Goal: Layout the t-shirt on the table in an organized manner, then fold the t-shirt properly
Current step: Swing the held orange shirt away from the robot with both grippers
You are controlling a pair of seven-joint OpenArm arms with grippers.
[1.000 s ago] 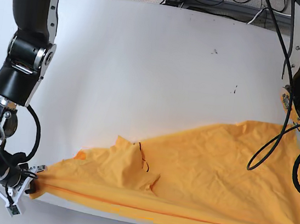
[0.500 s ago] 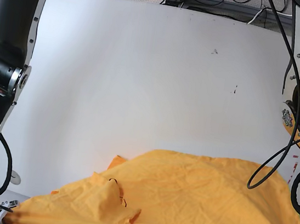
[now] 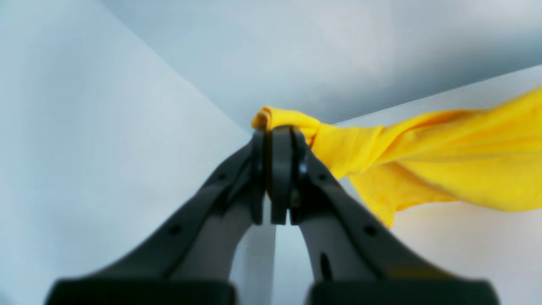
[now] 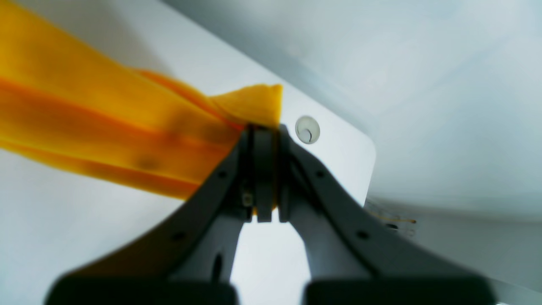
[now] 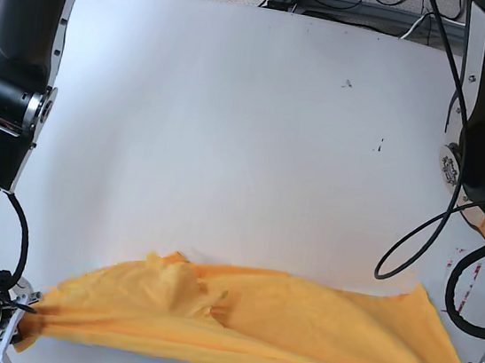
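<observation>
one t-shirt (image 5: 277,325), orange-yellow, along near edge of table (image 5: 229,144); one table, white; two arms, two grippers: left gripper (image 3: 277,140), right gripper (image 4: 262,135); one round grommet (image 4: 307,129) near table corner; couple of dark specks (image 5: 379,146) toward far right edge

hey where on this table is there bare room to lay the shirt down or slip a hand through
The table is bare across its whole far and middle stretch, bordered by the two arms at the sides and the t-shirt in front. The near edge is crowded: the shirt spans it, pinched by the right gripper and the left gripper.
</observation>
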